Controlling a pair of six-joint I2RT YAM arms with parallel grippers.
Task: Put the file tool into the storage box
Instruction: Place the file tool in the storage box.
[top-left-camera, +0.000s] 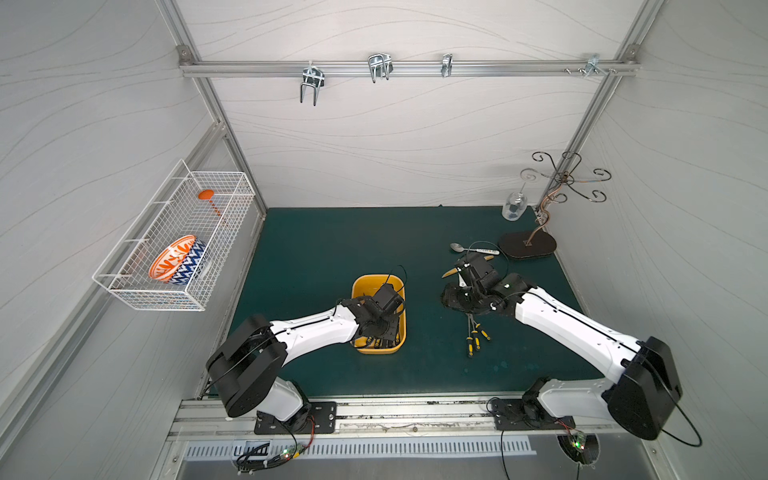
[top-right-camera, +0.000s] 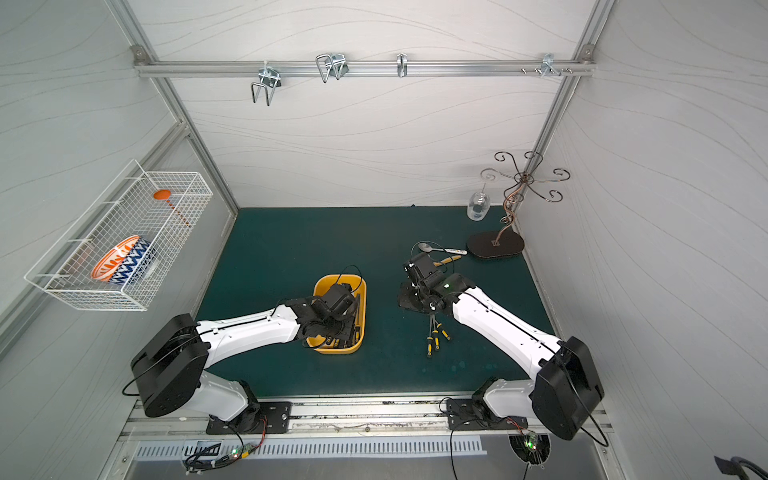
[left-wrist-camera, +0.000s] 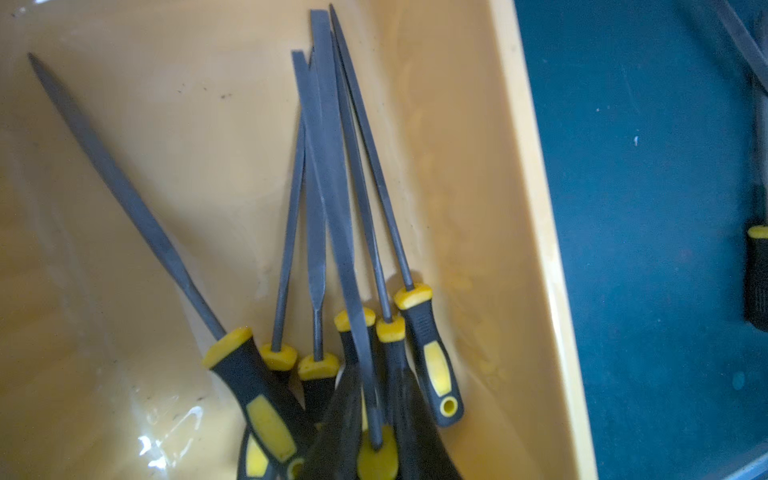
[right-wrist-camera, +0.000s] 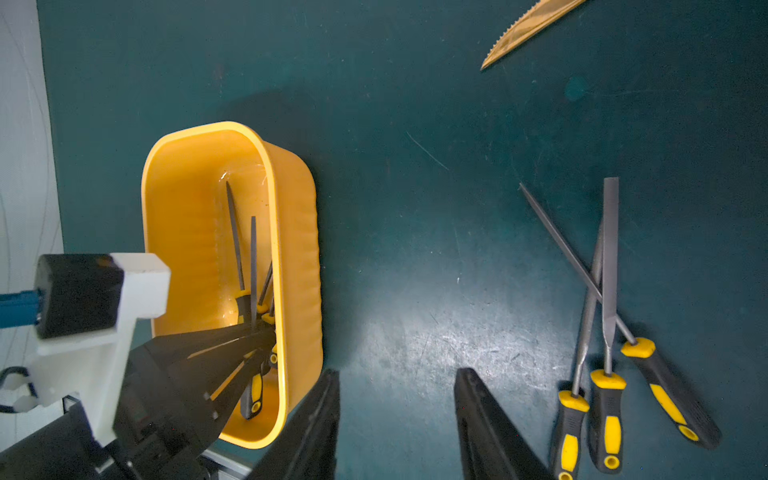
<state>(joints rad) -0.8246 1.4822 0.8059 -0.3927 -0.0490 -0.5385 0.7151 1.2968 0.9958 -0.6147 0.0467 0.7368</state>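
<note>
Your left fingers (left-wrist-camera: 332, 436) pinch a file (left-wrist-camera: 332, 166) low inside the box (left-wrist-camera: 528, 208), above the others (left-wrist-camera: 124, 191) lying there; your right fingers (right-wrist-camera: 486, 419) stand spread and empty beside three files (right-wrist-camera: 610, 270) on the worktop (right-wrist-camera: 415, 249).

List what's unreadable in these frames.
Both top views: right arm hides tips of loose files.
Right wrist view: edge cuts handle off the gold knife.
Left wrist view: edge cuts handle off the flat file in the left hand.
Both top views: glass jar contents too small.
</note>
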